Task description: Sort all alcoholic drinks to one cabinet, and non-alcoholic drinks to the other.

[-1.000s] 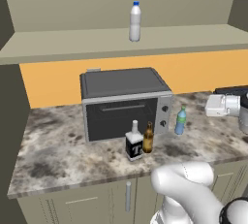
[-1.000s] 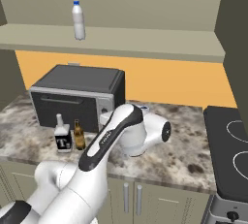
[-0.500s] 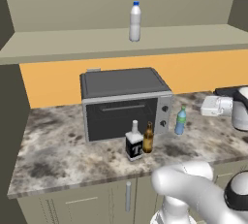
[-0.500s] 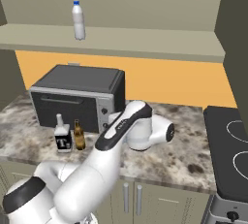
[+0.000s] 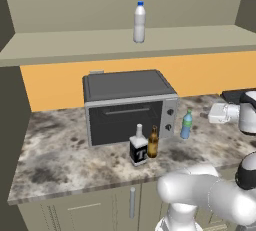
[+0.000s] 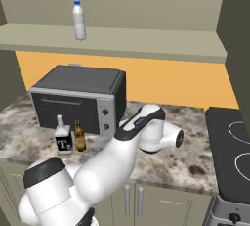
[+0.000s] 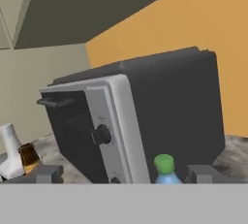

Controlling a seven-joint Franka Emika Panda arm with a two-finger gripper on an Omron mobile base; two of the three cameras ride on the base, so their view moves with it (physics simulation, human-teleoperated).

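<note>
The translucent blue bottle with a green top (image 5: 186, 124) stands on the counter right of the toaster oven (image 5: 127, 105). My gripper (image 5: 210, 113) hovers just right of it, level with its upper part and pointing at it. In the hand view the green cap (image 7: 163, 163) rises between the open fingertips (image 7: 203, 172), nearer the right one and apart from both. The square "T" bottle (image 5: 138, 147) and brown beer bottle (image 5: 152, 143) stand together in front of the oven. The white blue-capped bottle (image 5: 139, 22) stands upright on the open cabinet shelf above.
The oven's side wall (image 7: 184, 106) is close behind the blue bottle. An orange wall runs behind the counter. A black stovetop (image 6: 229, 146) lies to the right. My own arm (image 6: 146, 132) crosses the counter in the right base view. The shelf (image 5: 200, 37) runs wide to both sides.
The hand has moved left and slightly down toward the blue green-topped bottle, jaws staying open. The bottles have not moved.
</note>
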